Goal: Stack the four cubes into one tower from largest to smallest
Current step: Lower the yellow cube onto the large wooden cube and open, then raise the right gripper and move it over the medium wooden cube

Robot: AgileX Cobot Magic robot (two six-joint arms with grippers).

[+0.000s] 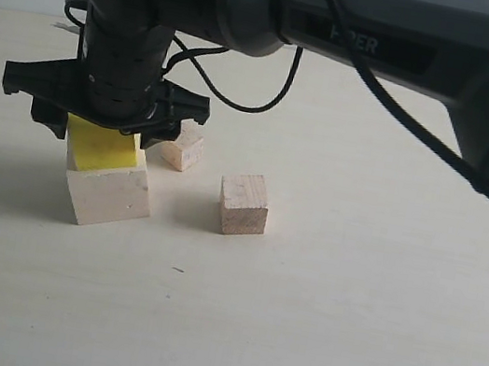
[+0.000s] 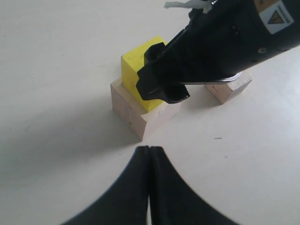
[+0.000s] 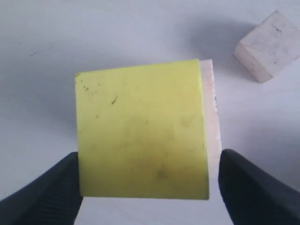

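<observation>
Cubes, four: yellow cube point(image 1: 103, 151) on pale cube point(image 1: 109, 199); light-brown cube point(image 1: 243, 205), pinkish cube point(image 1: 183, 149) loose.

The right arm point(image 1: 393, 39) reaches in from the right, wrist vertical above the yellow cube point(image 1: 103, 151). The right tool point(image 1: 110, 129) straddles that cube, jaws spread wide. The left tool point(image 2: 150, 154) hangs near the cube, fingers pressed together.

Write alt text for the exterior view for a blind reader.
The right gripper, on a black arm reaching in from the right, is open around a yellow cube resting on a larger pale wood cube. On the pale table to their right stands a light-brown wood cube; a smaller pinkish cube sits behind, partly hidden by the gripper.
</observation>
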